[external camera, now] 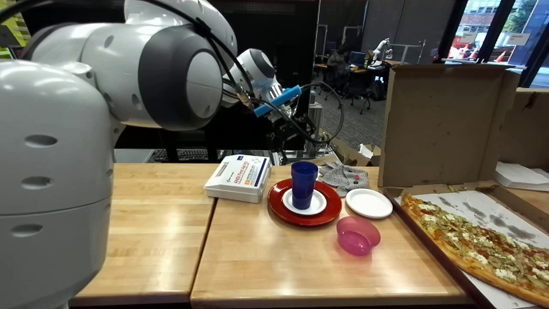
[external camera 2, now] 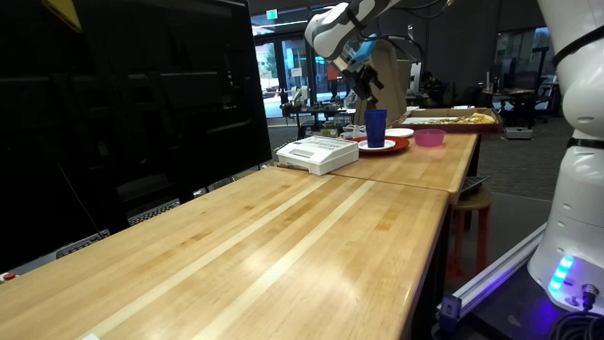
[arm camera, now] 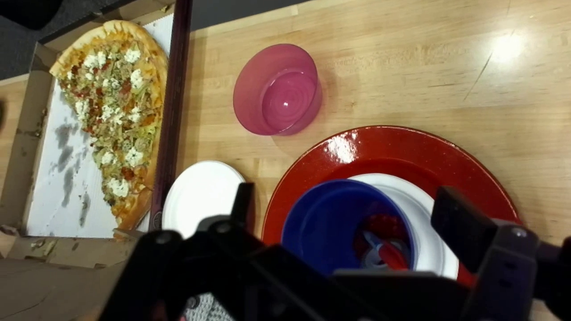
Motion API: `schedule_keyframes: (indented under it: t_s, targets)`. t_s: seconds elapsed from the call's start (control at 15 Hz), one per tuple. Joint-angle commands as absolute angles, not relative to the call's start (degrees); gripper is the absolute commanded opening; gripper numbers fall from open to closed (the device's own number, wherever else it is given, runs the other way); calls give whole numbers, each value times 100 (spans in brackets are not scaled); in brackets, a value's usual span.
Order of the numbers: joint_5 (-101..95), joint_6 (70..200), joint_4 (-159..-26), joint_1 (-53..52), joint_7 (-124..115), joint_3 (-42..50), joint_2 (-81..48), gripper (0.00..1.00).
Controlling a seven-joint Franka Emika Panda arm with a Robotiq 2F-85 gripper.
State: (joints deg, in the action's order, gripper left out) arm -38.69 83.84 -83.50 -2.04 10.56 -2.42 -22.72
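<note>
My gripper (arm camera: 351, 213) is open and empty, with its black fingers spread on both sides of a blue cup (arm camera: 321, 223) seen from above. In both exterior views the gripper (external camera: 296, 141) (external camera 2: 375, 93) is above the upright cup (external camera: 303, 184) (external camera 2: 376, 128) and apart from it. Something red and grey (arm camera: 388, 254) lies inside the cup, partly hidden. The cup stands on a small white plate (arm camera: 417, 203), which sits on a larger red plate (arm camera: 383, 142). A pink bowl (arm camera: 285, 96) and another white plate (arm camera: 203, 196) are beside the red plate.
A white first aid kit (external camera: 240, 176) lies left of the red plate in an exterior view. A grey knitted cloth (external camera: 345, 178) lies behind the plates. An open pizza box (external camera: 446, 124) with pizza (external camera: 476, 244) stands at the right. A dark screen (external camera 2: 118, 108) borders the table.
</note>
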Motion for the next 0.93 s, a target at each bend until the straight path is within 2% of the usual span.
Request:
schedule_keyframes:
  t_s: [0.0, 0.4, 0.87]
  targets:
    - [-3789, 8961, -9076, -187, 899, -230, -1502, 100]
    - [-3347, 10684, -10449, -51, 384, -200, -491, 100]
    - [-3190, 13856, -12657, 92, -866, 48, 514, 100]
